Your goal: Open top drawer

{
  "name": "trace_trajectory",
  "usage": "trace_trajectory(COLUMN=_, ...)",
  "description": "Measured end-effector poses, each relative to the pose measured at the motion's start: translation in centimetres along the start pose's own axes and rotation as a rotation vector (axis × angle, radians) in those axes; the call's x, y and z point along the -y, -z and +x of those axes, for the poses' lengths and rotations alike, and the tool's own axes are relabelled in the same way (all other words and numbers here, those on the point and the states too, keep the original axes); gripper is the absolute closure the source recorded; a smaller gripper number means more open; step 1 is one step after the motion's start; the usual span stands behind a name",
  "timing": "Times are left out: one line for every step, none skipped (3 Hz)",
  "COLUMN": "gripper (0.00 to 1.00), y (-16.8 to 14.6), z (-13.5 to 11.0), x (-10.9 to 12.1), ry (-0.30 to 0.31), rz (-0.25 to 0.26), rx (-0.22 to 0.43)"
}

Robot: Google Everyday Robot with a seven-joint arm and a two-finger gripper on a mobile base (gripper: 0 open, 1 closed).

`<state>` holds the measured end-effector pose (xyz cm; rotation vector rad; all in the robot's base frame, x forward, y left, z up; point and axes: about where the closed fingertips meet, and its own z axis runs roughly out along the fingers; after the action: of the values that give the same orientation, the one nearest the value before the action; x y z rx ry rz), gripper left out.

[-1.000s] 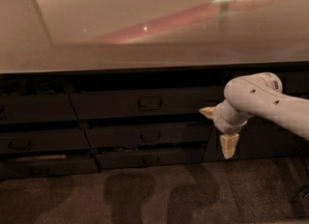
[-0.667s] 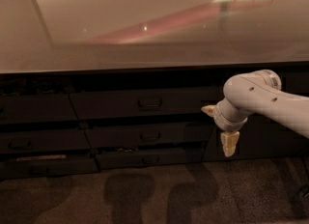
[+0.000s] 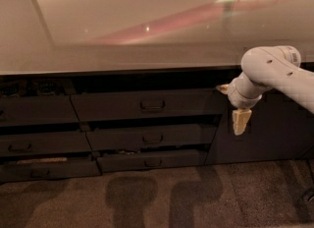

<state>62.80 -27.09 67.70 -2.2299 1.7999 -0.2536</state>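
Observation:
The top drawer (image 3: 113,106) is the wide dark grey front just under the counter, with a small loop handle (image 3: 152,105) at its centre. Its front stands about level with the neighbouring fronts. My gripper (image 3: 232,105) hangs from the white arm (image 3: 274,70) at the right end of this drawer, well right of the handle and touching nothing. Its two cream fingertips (image 3: 241,121) stand apart and hold nothing; one points down and the other points left.
A pale glossy counter top (image 3: 147,35) runs above. Two narrower drawers (image 3: 152,137) lie below the top one, and more drawers (image 3: 34,111) stand at the left. A dark cabinet door (image 3: 274,133) is behind the arm. Brown carpet (image 3: 147,197) covers the floor.
The gripper has moved up and a little to the right, from beside the middle drawer to the level of the top drawer. The drawers have not moved.

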Motion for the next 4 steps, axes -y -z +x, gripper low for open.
trace_trajectory(gripper=0.00, y=0.0, z=0.0, x=0.0, ry=0.000, rz=0.000, rx=0.000)
trace_trajectory(gripper=0.00, y=-0.7, z=-0.4, x=1.5, ry=0.001, rz=-0.022, rx=-0.001)
trace_trajectory(gripper=0.00, y=-1.5, z=-4.4, x=4.3, ry=0.068, rz=-0.041, rx=-0.015)
trace_trajectory(gripper=0.00, y=-1.6, z=-4.4, x=4.3, ry=0.069, rz=-0.041, rx=-0.015)
